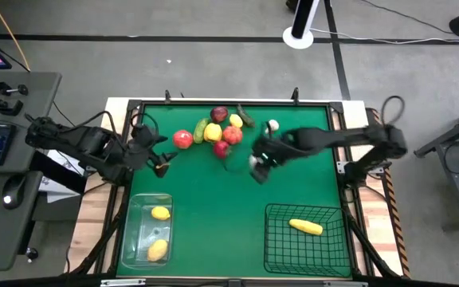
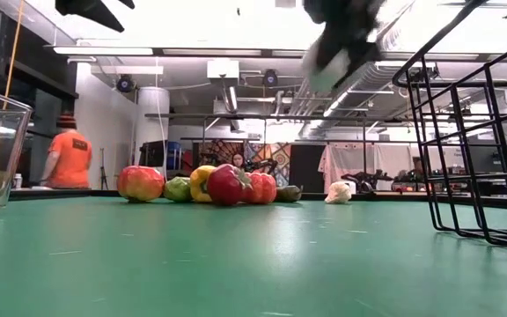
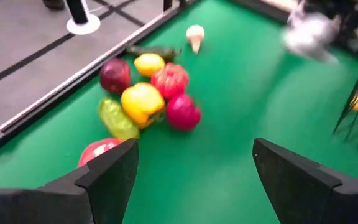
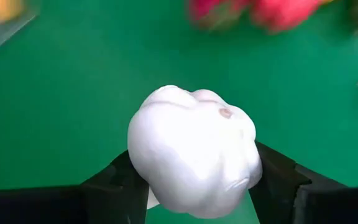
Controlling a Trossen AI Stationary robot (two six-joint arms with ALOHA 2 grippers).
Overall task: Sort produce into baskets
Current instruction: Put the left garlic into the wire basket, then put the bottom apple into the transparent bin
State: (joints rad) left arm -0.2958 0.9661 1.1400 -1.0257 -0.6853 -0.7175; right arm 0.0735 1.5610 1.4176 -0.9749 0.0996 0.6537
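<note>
The right tool [image 1: 258,165] grips a white garlic [image 4: 194,151] between its two dark fingers [image 4: 120,186], one pressed against each side of the bulb; in the high view it hangs over the middle of the green counter [image 1: 213,207], just beside the produce pile and well apart from both baskets; in the low view it shows blurred, up off the surface. The left tool [image 3: 191,177] waits with its fingers spread wide and nothing between them, above the counter's left part, near a red apple [image 1: 182,139].

The pile lies toward the far edge: a yellow pepper [image 1: 213,132] touches a green cucumber [image 1: 201,130] and an orange-red tomato [image 1: 232,135]; a dark red apple [image 1: 219,114] sits behind them; a further red fruit [image 1: 221,148] lies at the near side; a lemon [image 1: 236,120] and a dark green vegetable [image 1: 246,118] lie at the far right of the pile; a white mushroom [image 1: 272,125] rests apart to the right.

The clear plastic bin [image 1: 133,231] at the near left holds two yellow lemons [image 1: 160,213]; the black wire basket [image 1: 277,247] at the near right holds one long yellow item [image 1: 305,227].
</note>
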